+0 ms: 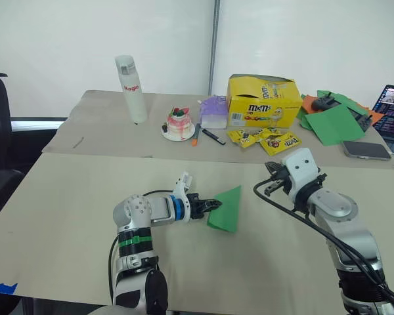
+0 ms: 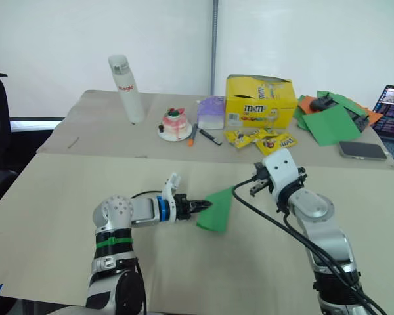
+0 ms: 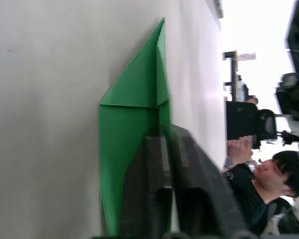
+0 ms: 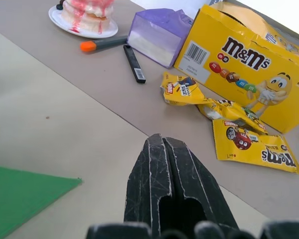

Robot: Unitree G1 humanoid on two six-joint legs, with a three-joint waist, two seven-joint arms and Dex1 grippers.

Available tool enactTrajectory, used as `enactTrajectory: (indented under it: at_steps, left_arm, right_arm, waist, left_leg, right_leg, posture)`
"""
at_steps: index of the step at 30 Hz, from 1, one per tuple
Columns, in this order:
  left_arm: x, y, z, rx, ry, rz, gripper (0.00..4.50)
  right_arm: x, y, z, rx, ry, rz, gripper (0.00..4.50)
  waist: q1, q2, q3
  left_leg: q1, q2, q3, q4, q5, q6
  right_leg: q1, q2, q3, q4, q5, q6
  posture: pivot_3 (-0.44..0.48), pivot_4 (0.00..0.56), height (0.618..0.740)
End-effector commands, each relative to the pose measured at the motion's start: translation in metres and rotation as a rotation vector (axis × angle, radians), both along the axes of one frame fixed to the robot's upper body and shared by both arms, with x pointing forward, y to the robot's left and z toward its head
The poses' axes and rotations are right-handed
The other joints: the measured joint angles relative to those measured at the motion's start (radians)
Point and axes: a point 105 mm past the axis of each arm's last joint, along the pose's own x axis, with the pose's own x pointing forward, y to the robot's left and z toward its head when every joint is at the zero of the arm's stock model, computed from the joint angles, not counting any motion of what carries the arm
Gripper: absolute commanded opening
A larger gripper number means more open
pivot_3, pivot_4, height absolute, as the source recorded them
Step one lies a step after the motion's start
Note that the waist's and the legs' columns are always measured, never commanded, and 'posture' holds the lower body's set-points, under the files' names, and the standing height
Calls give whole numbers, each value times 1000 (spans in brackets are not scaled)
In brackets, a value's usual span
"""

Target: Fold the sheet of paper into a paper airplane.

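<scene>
Near the middle of the front table [image 1: 65, 210] lies the sheet of paper [image 1: 227, 210], bright green and already folded into a pointed wedge whose tip points toward the far right. The left gripper [image 1: 210, 205] pinches its near-left edge, with the fingers [image 3: 154, 194] pressed together on the paper; I judge this hold keeps the folded layers in place for the next crease. The right gripper [image 1: 270, 186] hovers just to the right of the tip, not touching it, fingers pressed together and holding nothing, probably ready to press a fold. The airplane seems about half made. On the far table stand a white bottle [image 1: 131, 88], a small cake on a plate [image 1: 179, 125], a yellow m&m's box [image 1: 262, 100] with candy packets [image 1: 269, 139], larger green sheets [image 1: 333, 123], a phone [image 1: 366, 150] and a laptop [image 1: 393, 111].
</scene>
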Motion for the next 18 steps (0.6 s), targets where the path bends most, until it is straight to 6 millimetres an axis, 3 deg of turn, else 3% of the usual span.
enactTrajectory:
  at_steps: [1,8,9,11,14,18]
  left_arm:
    - [2,1,22,-49,-62,-25,1858]
    - [5,56,64,-78,-227,-125,4213]
    - [5,63,75,-53,-322,-170,4449]
    - [2,67,82,38,-501,-289,4449]
    - [10,68,60,323,-919,-548,4449]
    - [28,59,41,535,-1341,-801,4449]
  right_arm:
    - [-2,3,16,4,-60,1,0]
    - [-8,7,12,15,-46,16,0]
    - [-8,7,11,19,-45,14,0]
    - [-8,8,10,24,-44,10,0]
    - [-11,11,8,25,-41,15,0]
    - [-22,20,3,34,-6,76,0]
  waist:
    - [0,0,0]
    - [-11,0,0]
    - [-10,1,1]
    - [-10,1,3]
    - [4,4,3]
    - [23,3,3]
  left_leg:
    - [0,-1,0,-1,0,0]
    - [1,-1,-1,-3,2,-3]
    - [1,-1,-2,-4,2,-4]
    - [1,-2,-1,-4,3,-5]
    - [2,-4,-1,-6,9,-16]
    - [0,-4,0,-5,4,-5]
  right_leg:
    - [0,0,0,0,0,0]
    - [-1,-1,0,0,0,0]
    - [-1,-1,-1,0,0,0]
    - [-1,-1,-1,0,0,0]
    - [0,-4,-2,-1,0,0]
    - [0,-6,-1,-2,0,-1]
  posture:
    - [0,150,722]
    - [0,150,722]
    - [0,150,722]
    - [0,150,722]
    - [0,150,722]
    - [0,150,722]
